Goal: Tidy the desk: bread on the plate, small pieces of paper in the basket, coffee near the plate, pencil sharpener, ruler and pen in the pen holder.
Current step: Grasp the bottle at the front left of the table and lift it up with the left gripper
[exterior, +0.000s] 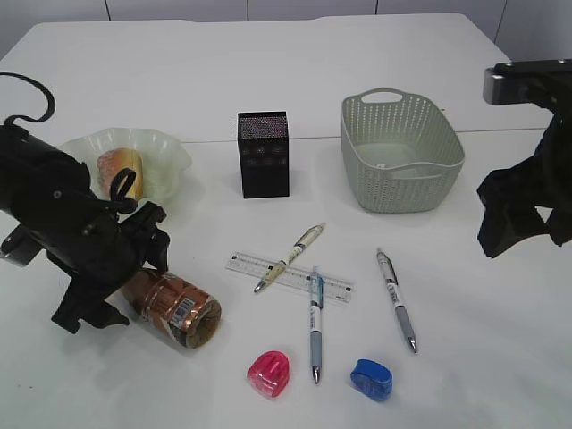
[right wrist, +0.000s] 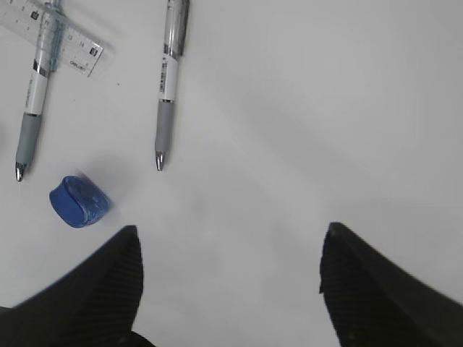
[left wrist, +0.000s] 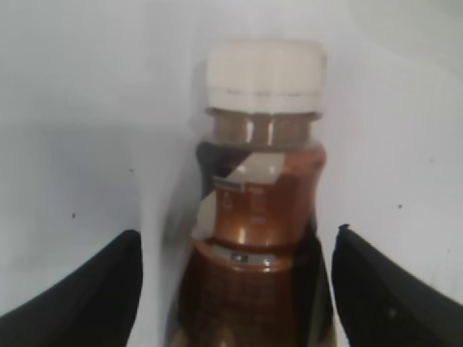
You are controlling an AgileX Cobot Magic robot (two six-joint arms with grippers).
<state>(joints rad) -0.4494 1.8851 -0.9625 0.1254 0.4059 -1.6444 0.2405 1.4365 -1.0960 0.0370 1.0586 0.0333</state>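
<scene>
Left tool (left wrist: pixel 235 289) apparently straddling coffee bottle (left wrist: pixel 257 217); white table (exterior: pixel 500 357).

The exterior view looked down at a slant across the white tabletop (exterior: pixel 295 54) from its near edge. The left wrist view sat close behind a brown plastic coffee bottle (left wrist: pixel 257 217), filling mid-frame. The right wrist view faced down from higher, sharing the small blue pencil sharpener (right wrist: pixel 79 203) with the exterior view's lower centre (exterior: pixel 371 379).

White table (exterior: pixel 268 54) carries: plate (exterior: pixel 165 156), pen holder (exterior: pixel 264 154), basket (exterior: pixel 400 152), coffee bottle (exterior: pixel 174 306), ruler (exterior: pixel 288 275), 3 pens (exterior: pixel 396 299), 2 pencil sharpeners (exterior: pixel 269 373).
</scene>
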